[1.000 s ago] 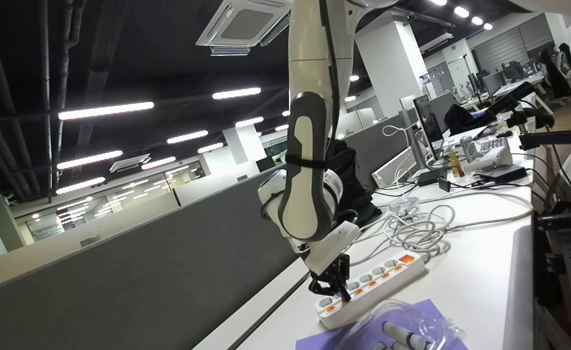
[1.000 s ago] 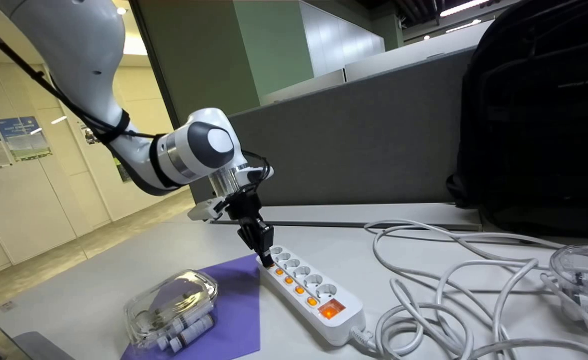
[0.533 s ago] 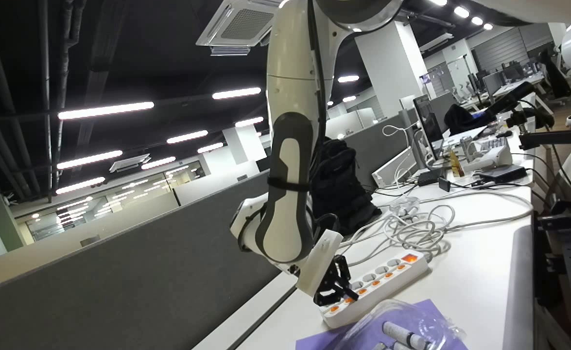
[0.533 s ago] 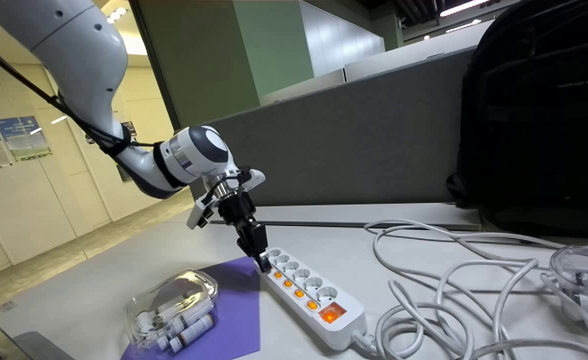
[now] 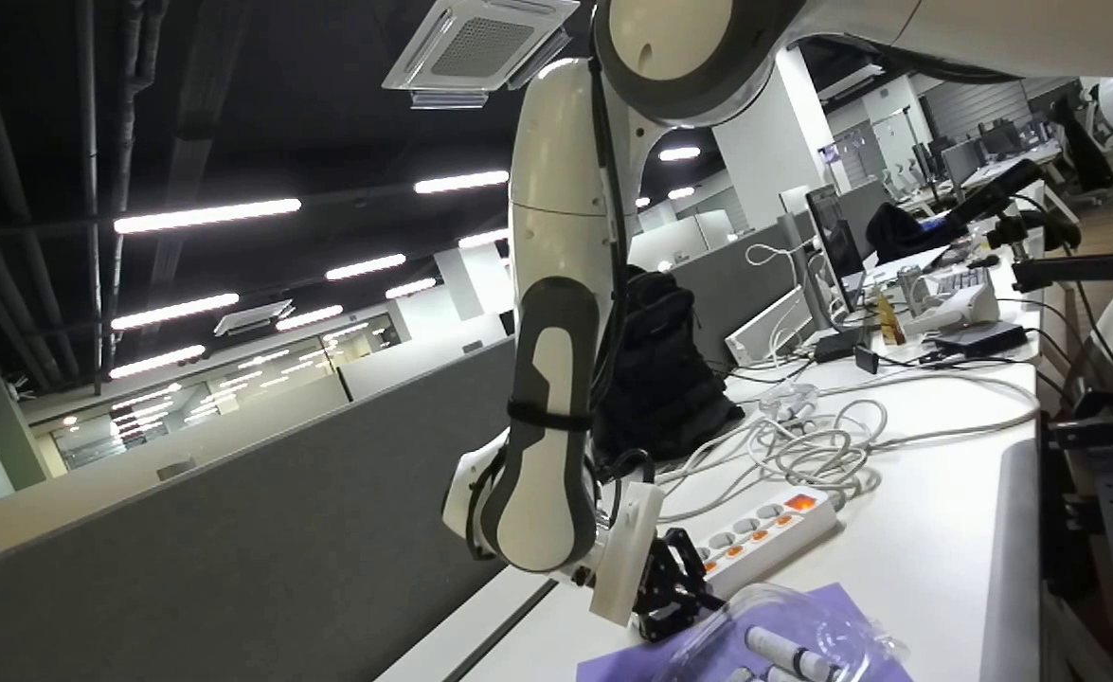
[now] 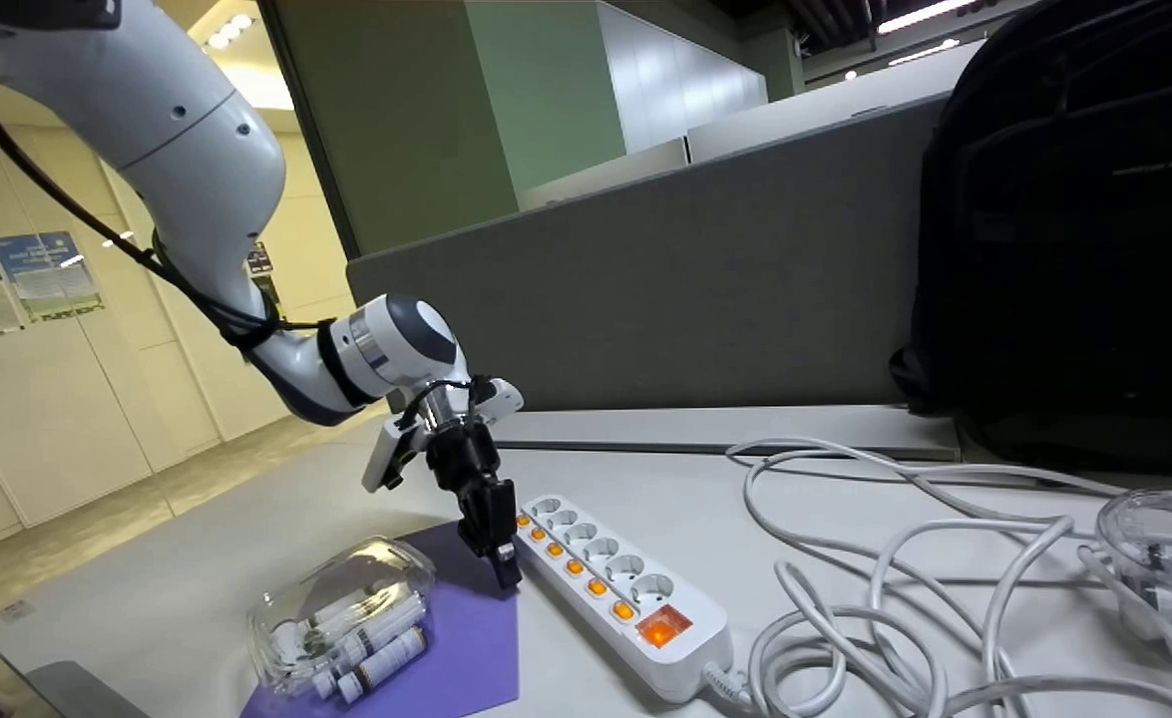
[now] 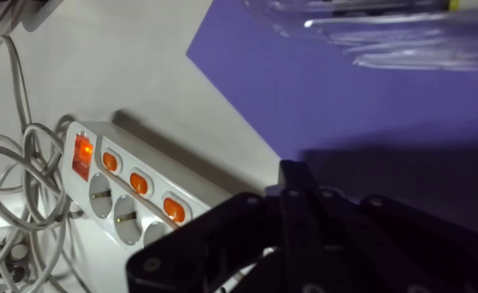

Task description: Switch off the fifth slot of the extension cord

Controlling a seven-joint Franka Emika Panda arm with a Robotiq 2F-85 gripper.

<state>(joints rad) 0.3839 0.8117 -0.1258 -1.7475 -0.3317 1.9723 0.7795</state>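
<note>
The extension cord, a long white power strip, lies on the table in both exterior views (image 5: pixel 774 554) (image 6: pixel 595 630); its cable-end half shows in the wrist view (image 7: pixel 149 156). It has one row of round sockets, small orange switches and a glowing red main switch (image 6: pixel 663 626) at the cable end. My gripper (image 6: pixel 508 573) is shut and empty, pointing down beside the strip's end away from the cable, over the purple sheet's edge. It hides that end in an exterior view (image 5: pixel 710 602) and in the wrist view (image 7: pixel 297 173). I cannot tell each small switch's position.
A purple sheet (image 6: pixel 476 648) lies beside the strip, with a clear plastic container (image 6: pixel 346 618) of small vials on it. Tangled white cables (image 6: pixel 835 638) lie past the cable end. A grey partition (image 6: pixel 705 299) and a black backpack (image 6: pixel 1074 249) stand behind.
My gripper has moved off the switches near the end away from the cable, sideways to the purple sheet. Those switches now show in an exterior view. The strip has shifted very slightly.
</note>
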